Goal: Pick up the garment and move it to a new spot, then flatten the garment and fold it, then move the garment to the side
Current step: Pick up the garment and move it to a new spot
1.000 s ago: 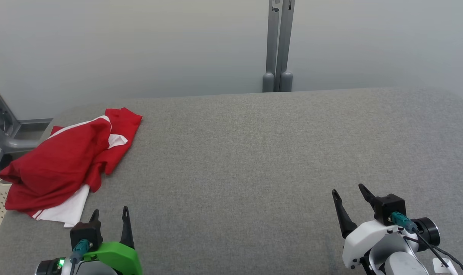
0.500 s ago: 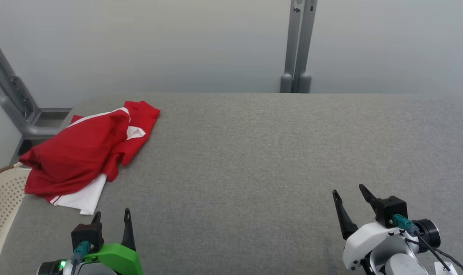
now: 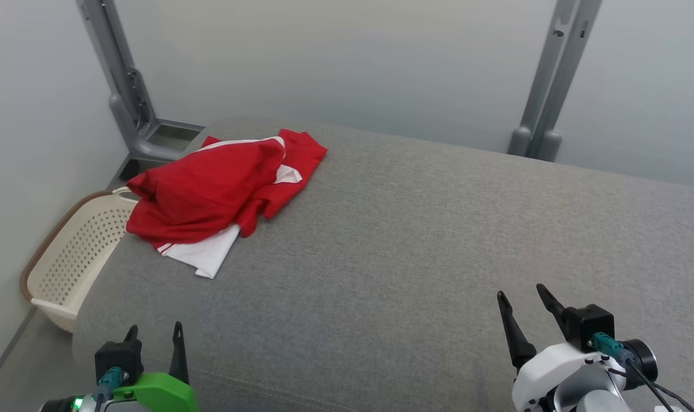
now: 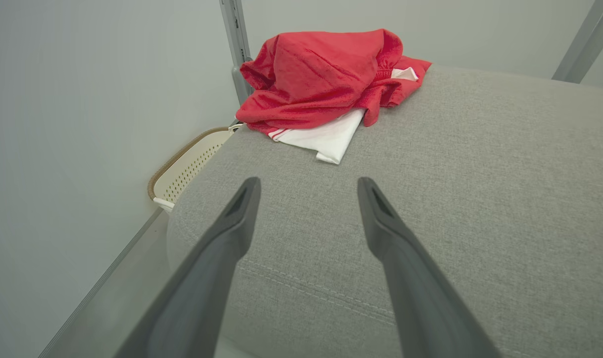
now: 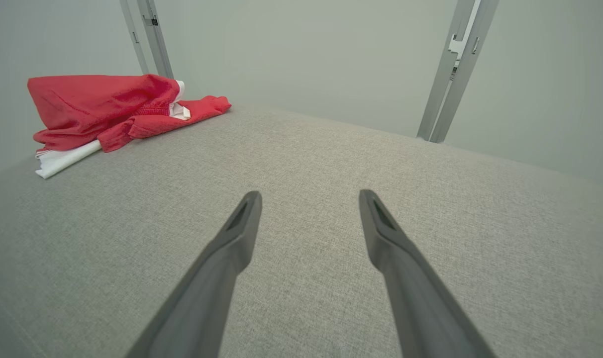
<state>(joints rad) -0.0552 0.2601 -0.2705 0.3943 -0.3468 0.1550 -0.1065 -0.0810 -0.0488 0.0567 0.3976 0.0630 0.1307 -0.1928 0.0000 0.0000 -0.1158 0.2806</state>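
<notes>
A crumpled red and white garment [image 3: 221, 191] lies bunched at the far left corner of the grey padded surface [image 3: 415, 240]. The left wrist view has the garment [image 4: 326, 79] well beyond my fingers, and the right wrist view has the garment [image 5: 107, 109] far off to the left. My left gripper [image 3: 155, 335] hovers open at the near left edge, nothing between its fingers. My right gripper [image 3: 521, 300] stands open over the near right of the surface, also holding nothing.
A cream perforated basket [image 3: 75, 257] with a brown rim sits on the floor beside the surface's left end. Grey metal posts [image 3: 126, 86] rise behind the left corner and at the back right [image 3: 547, 97]. A pale wall runs behind.
The head camera has swung left, so the garment, posts and basket slide right in view. Both grippers stay open and the garment has not moved on the surface.
</notes>
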